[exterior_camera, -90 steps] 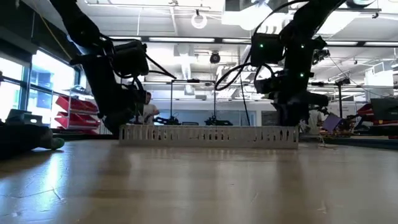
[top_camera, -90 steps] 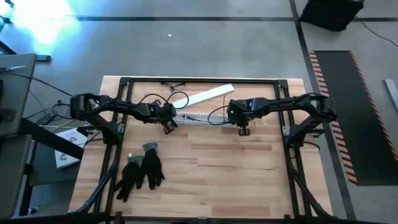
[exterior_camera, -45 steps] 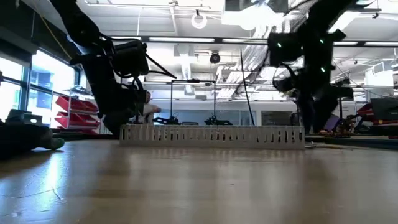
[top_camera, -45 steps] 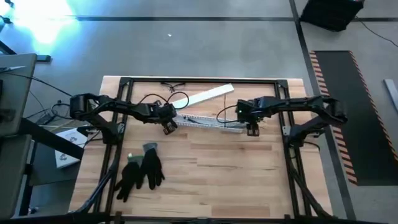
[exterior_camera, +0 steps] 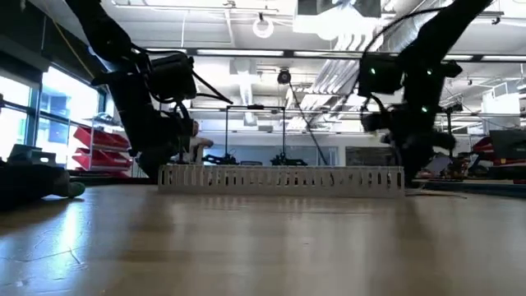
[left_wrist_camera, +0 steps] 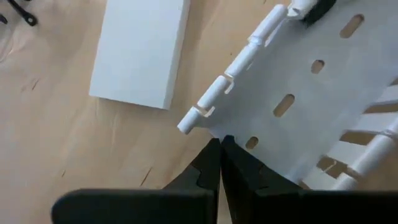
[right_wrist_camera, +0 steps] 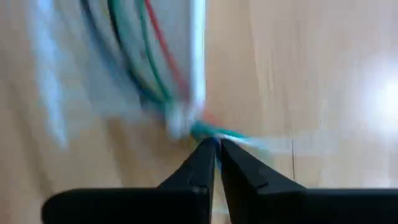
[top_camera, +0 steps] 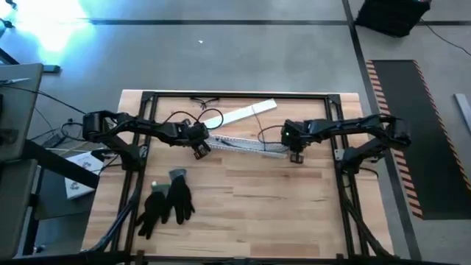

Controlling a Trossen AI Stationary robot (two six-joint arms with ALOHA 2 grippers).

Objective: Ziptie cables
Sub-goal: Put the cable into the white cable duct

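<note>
The long white slotted channel (top_camera: 249,144) lies across the far middle of the table. The cables (right_wrist_camera: 146,68), green, red and dark, run inside it and come out at its right end. My left gripper (left_wrist_camera: 221,142) is shut at the channel's left end (top_camera: 208,137). My right gripper (right_wrist_camera: 217,144) is shut on the cable ends just beyond the channel's right end (top_camera: 287,152). In the low view the channel (exterior_camera: 279,177) rests flat on the table between both arms. My left gripper pinches the end edge of the channel's perforated floor (left_wrist_camera: 231,132) with its fingertips only, at the left end. The channel lies on the table. My right gripper pinches the cable ends (right_wrist_camera: 219,133) where they leave the channel's right end. The view is blurred, so how many cables it holds does not show.
A flat white lid strip (top_camera: 239,114) lies behind the channel, and its end (left_wrist_camera: 140,53) shows beside the left gripper. A pair of black gloves (top_camera: 166,203) lies at the near left. A pair of glasses lies at the far edge. The near half of the table (top_camera: 250,221) is bare wood.
My right gripper has moved toward the table's right edge and a little toward the near edge, staying shut. The channel's right end has swung toward the near right with it, while its left end at my left gripper has stayed in place.
</note>
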